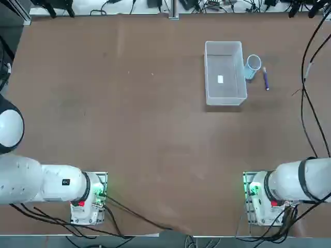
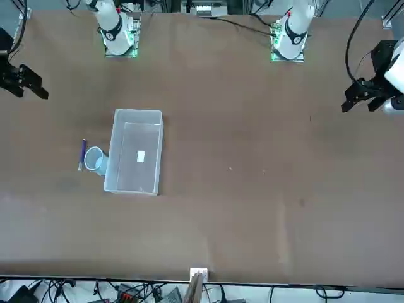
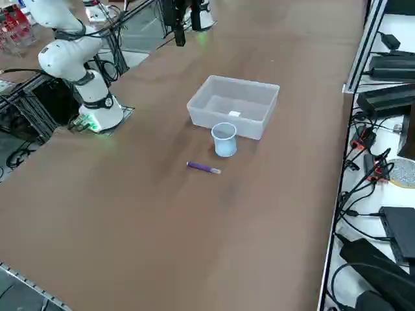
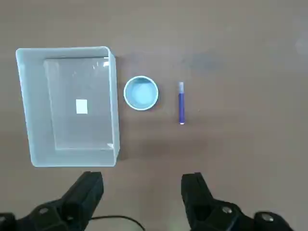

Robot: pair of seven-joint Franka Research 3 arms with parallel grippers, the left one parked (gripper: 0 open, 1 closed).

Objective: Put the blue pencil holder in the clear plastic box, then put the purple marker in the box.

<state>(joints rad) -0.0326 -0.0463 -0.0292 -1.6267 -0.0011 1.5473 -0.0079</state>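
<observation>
The clear plastic box [image 1: 207, 72] stands empty on the brown table, a white label on its bottom. Right beside its long wall stands the blue pencil holder [image 1: 253, 63], upright and empty. The purple marker [image 1: 266, 80] lies flat just past the cup, apart from it. The wrist view looks straight down on the box [image 4: 24, 106], the pencil holder [image 4: 141, 93] and the marker [image 4: 181, 106]. My right gripper [image 4: 143, 185] hangs high above the table, nearer the robot than these things, open and holding nothing. In the front view the gripper [image 2: 28, 85] shows at the left edge.
Cables and power bricks lie along the table's far edge [image 3: 382, 97]. The right arm's base [image 1: 266, 199] sits at the near edge. Bare brown tabletop [image 1: 129, 103] surrounds the box.
</observation>
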